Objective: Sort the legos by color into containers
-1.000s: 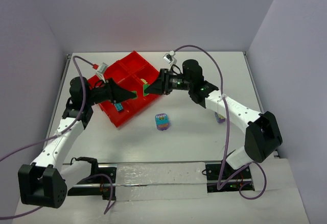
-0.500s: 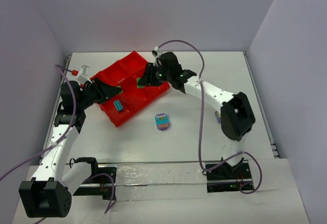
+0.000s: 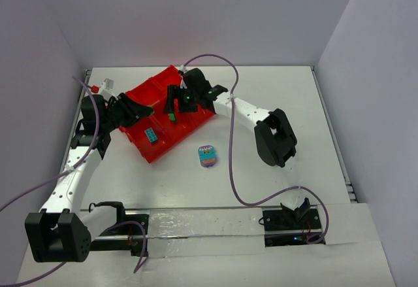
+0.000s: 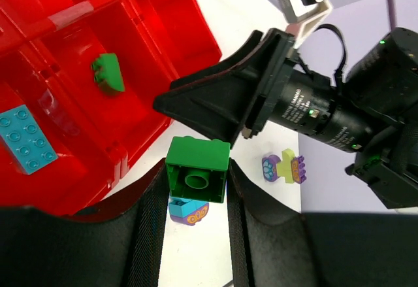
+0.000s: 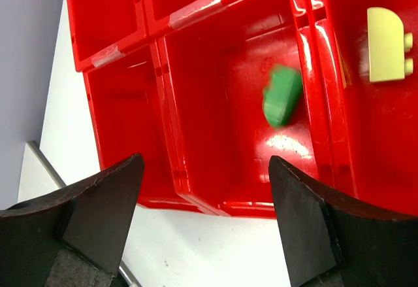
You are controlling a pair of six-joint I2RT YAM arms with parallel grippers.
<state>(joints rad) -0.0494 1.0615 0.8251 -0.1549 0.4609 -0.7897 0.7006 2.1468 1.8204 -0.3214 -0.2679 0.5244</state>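
**Legos, in tray:** one green brick [image 5: 282, 95], blurred, lies on the floor of a middle compartment of the red tray [image 5: 163, 104]. A yellow-green piece [image 5: 386, 44] sits in the compartment beside it, and a teal brick [image 4: 26, 138] in another.

**Legos, on worktop [image 3: 163, 182]:** a teal-and-purple clump [image 3: 208, 155] stands near the tray's front corner. A purple and yellow-green clump [image 4: 284, 167] lies further out.

**Obstruction:** the right arm [image 3: 241, 107] reaches over the tray and hides part of it from above.

**Right claw [image 5: 204, 163]:** spread wide above the green brick's compartment, nothing between its fingers.

**Left claw [image 4: 196, 192]:** clamped on a second green brick [image 4: 198, 166], hollow underside showing, seen against the tray's edge.

**Change:** a second ago the right claw carried a green brick. It now holds none and has swung leftward across the tray. The left claw has drawn back. The teal-and-purple clump has not moved.
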